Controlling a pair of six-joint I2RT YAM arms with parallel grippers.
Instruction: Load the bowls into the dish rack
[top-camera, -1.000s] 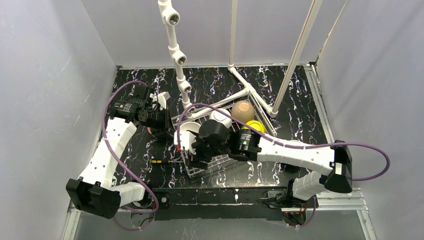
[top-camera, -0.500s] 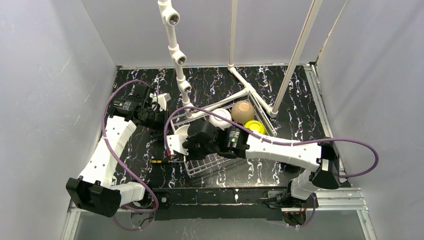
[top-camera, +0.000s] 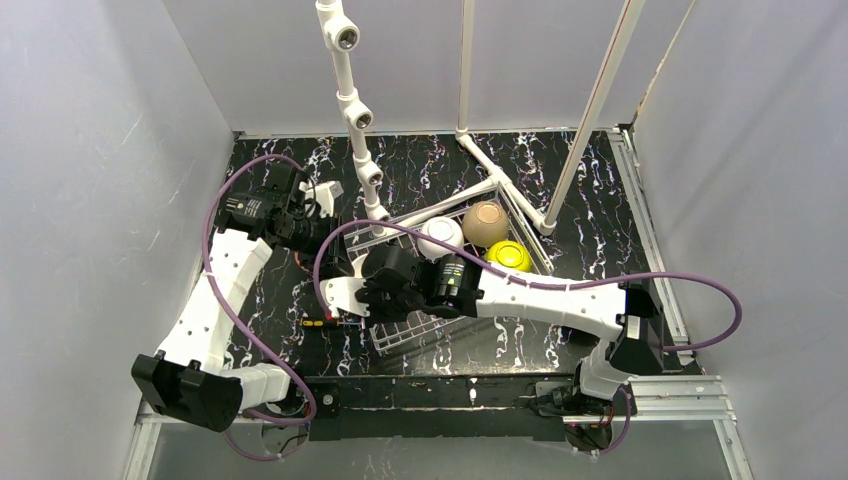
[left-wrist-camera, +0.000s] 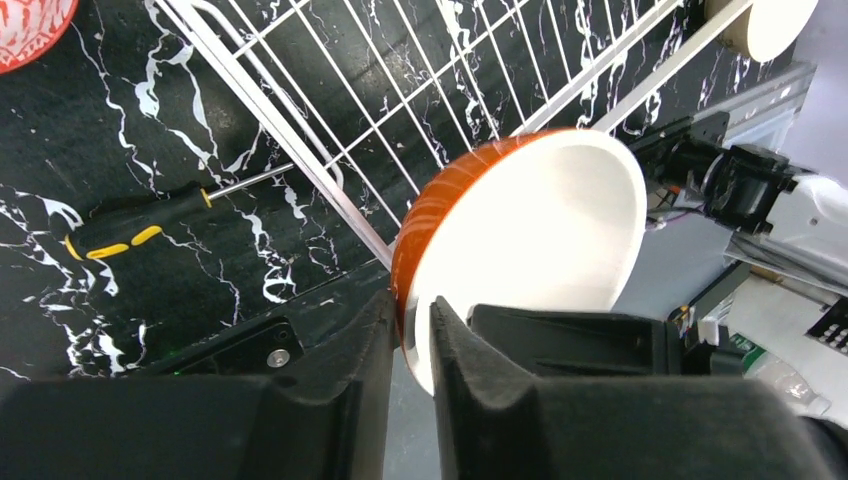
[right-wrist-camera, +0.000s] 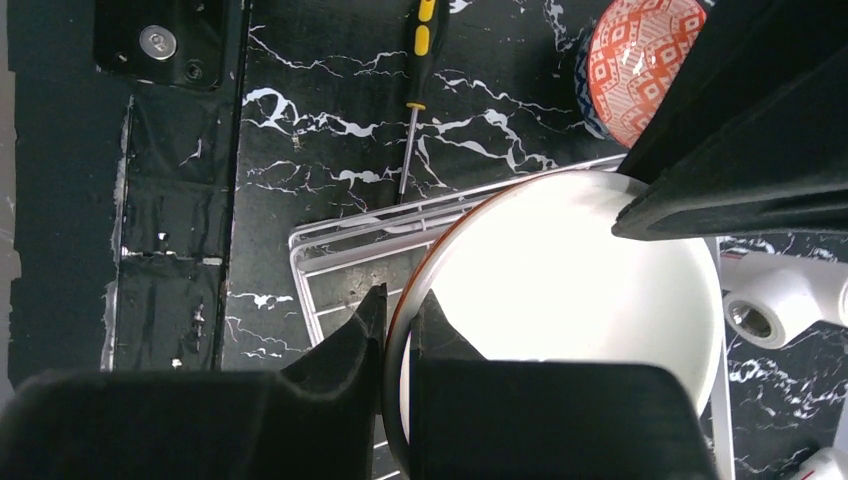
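Orange outside, white within: the orange bowl (left-wrist-camera: 520, 230), one item, off the counter (top-camera: 590, 200) and held on edge between two claws.

Grip, left claw (left-wrist-camera: 412, 312): clenched on the bowl's rim.

Grip, right claw (right-wrist-camera: 402, 300): clenched on a rim that looks to be the same bowl's opposite side (the dark bulk across from it in the right wrist view is probably the left claw).

Change on a second ago: the right claw is no longer spread above the left side of the dish rack (top-camera: 410, 330). It now sits at the rack's left edge, pinched shut.

Judgement: a handover, with the right arm taking charge and the left due to let go next.

Below the right claw: a corner of the rack.

Ahead of it: a screwdriver (right-wrist-camera: 418, 70) lying on the counter, and off to one side a patterned bowl (right-wrist-camera: 640, 65), outside the rack.

Well behind the right claw, along its own arm and already in the rack: white bowl (top-camera: 440, 235), tan bowl (top-camera: 485, 222), yellow-green bowl (top-camera: 510, 255).

Tally: three loaded, one in transit, one waiting, the sixth also outside the rack.
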